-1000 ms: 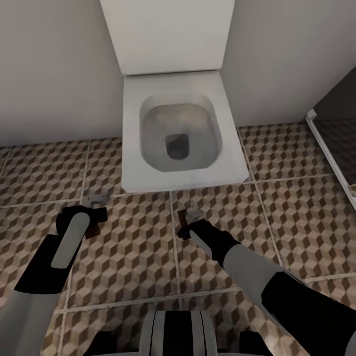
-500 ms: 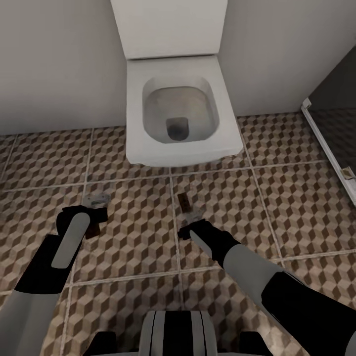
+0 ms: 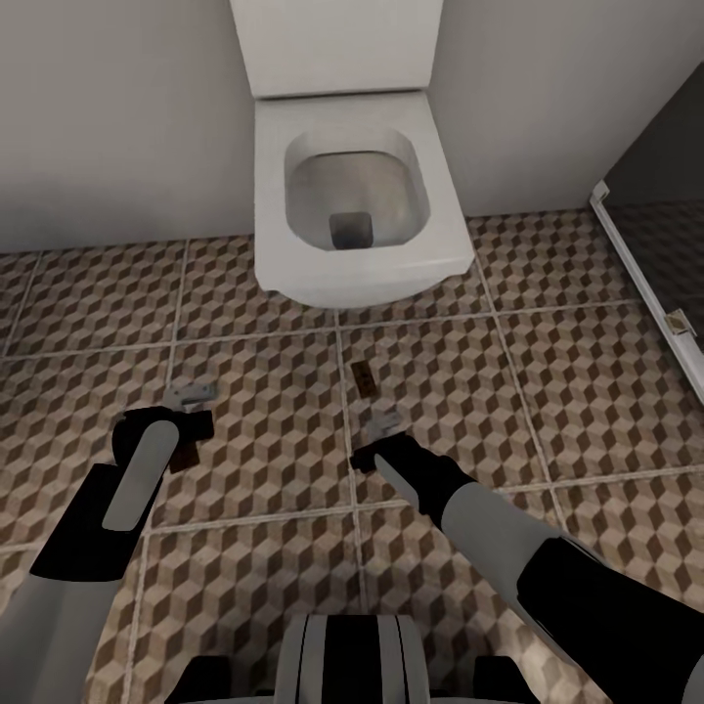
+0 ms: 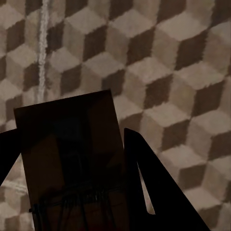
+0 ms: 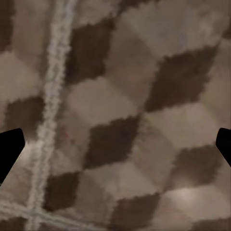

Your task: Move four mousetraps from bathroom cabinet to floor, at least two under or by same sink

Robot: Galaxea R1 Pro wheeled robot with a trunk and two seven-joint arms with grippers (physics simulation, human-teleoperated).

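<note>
Your left end effector (image 3: 188,422) sits low over the cube-patterned brown, beige and cream tile floor (image 3: 264,460), fingers closed on a flat tan wooden mousetrap board (image 4: 72,163). In the left wrist view that board fills the gap between the two dark fingers (image 4: 159,187) and its near end carries dark wire parts; in the head view only a brown edge of it (image 3: 186,455) shows under the wrist.

Your right end effector (image 3: 376,440) is spread wide with nothing in it: the right wrist view has just the two black fingertips (image 5: 9,149) at the frame edges and bare tile with a pale grout line between them.

Just beyond the right end effector, a second small brown mousetrap (image 3: 364,376) lies flat on the floor beside the grout line, apart from the fingers.

Farther on, the white square toilet (image 3: 352,196) stands against the grey wall, lid up. Far right is the dark glass shower enclosure's white-edged frame (image 3: 640,274).
</note>
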